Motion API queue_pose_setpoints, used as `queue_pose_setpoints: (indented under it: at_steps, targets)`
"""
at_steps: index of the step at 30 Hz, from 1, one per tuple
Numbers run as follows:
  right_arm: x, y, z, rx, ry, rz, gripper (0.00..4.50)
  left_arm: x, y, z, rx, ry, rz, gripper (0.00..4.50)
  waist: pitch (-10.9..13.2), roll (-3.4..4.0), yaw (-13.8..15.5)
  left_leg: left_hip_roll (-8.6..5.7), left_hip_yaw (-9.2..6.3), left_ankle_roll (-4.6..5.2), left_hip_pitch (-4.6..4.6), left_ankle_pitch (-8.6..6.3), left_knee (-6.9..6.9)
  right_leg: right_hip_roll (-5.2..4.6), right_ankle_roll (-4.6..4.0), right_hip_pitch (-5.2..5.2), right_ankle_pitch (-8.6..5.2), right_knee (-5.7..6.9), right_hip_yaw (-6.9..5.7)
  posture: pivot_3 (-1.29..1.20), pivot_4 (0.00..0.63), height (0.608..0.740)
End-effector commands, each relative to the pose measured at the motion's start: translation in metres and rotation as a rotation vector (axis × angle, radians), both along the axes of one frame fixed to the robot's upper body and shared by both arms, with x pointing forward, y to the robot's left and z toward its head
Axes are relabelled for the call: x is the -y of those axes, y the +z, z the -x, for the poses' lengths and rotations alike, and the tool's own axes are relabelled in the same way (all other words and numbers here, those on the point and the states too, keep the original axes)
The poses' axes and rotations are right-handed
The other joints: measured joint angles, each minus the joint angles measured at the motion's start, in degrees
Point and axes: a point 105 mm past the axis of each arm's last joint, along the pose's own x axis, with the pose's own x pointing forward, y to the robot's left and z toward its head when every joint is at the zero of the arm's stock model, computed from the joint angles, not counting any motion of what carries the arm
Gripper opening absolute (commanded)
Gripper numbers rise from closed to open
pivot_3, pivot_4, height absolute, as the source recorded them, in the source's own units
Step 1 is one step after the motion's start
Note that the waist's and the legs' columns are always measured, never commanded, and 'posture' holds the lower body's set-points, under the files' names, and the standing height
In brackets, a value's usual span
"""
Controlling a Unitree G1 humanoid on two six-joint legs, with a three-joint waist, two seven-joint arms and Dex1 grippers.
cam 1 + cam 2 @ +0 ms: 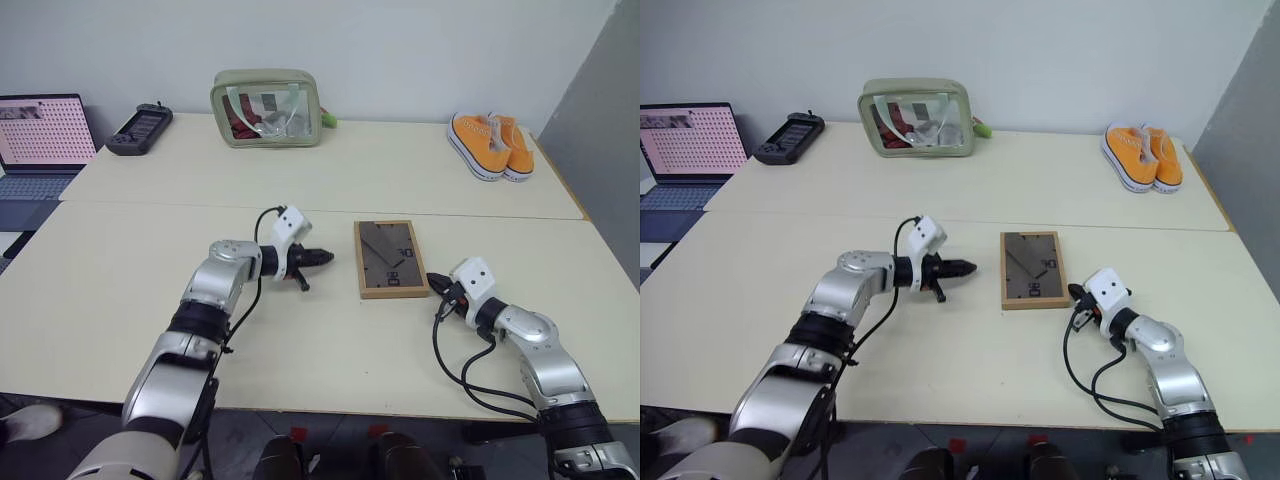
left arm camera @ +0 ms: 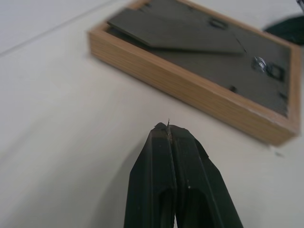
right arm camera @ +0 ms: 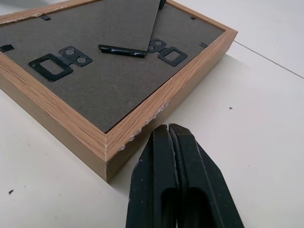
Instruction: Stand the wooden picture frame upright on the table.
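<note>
This looks like an office or lab room. A large pale bench [image 1: 330, 180] stands against a plain white wall [image 1: 400, 50]. An open laptop [image 1: 40, 135] sits at the bench's far left corner, with a handheld controller [image 1: 140, 128] just beside it.

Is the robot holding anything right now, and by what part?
Nothing. Both grippers, left and right, are shut empty beside the wooden picture frame, lying face down.
</note>
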Motion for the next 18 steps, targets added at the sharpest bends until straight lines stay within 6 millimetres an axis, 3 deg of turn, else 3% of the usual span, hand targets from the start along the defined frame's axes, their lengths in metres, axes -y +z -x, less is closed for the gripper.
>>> queue_pose_setpoints:
  at_steps: [1, 8, 11, 13, 18]
  targets:
    - [-0.006, 0.012, -0.001, 0.045, 0.011, -0.003, 0.04, 0.008, 0.013, 0.008, 0.040, -0.049, -0.023, 0.00, 0.0, 0.00, 0.0, 0.00, 0.00, 0.01, 0.00, 0.00, 0.02, 0.00, 0.00, 0.00, 0.00, 0.00, 0.00, 0.00, 0.150, 0.740]
    - [0.006, 0.010, -0.002, 0.033, 0.002, 0.030, 0.04, 0.004, 0.025, 0.015, -0.222, 0.016, 0.070, 0.00, 0.0, 0.00, -0.1, -0.02, -0.01, 0.02, -0.04, -0.01, 0.04, 0.00, 0.01, -0.01, 0.00, 0.00, 0.00, 0.00, 0.150, 0.740]
    - [0.011, 0.010, -0.001, 0.031, 0.004, 0.046, 0.04, -0.001, 0.047, 0.034, -0.535, 0.019, 0.182, 0.00, 0.0, -0.01, -0.3, -0.03, -0.02, 0.02, -0.07, -0.01, 0.03, 0.00, 0.01, -0.04, -0.01, 0.01, 0.00, 0.00, 0.150, 0.740]
    - [0.013, 0.010, -0.001, 0.031, 0.005, 0.051, 0.04, -0.004, 0.058, 0.036, -0.679, 0.077, 0.262, 0.00, 0.0, -0.01, -0.4, -0.02, -0.09, 0.02, -0.13, -0.01, 0.05, 0.03, 0.01, -0.09, -0.01, 0.03, -0.07, 0.00, 0.150, 0.740]
    - [0.013, 0.009, 0.000, 0.030, 0.000, 0.049, 0.04, 0.000, 0.047, 0.044, -0.765, 0.125, 0.231, 0.00, 0.0, 0.06, -0.3, -0.04, -0.07, 0.02, -0.05, -0.01, 0.05, -0.01, 0.02, 0.00, -0.01, 0.00, -0.05, 0.00, 0.150, 0.740]
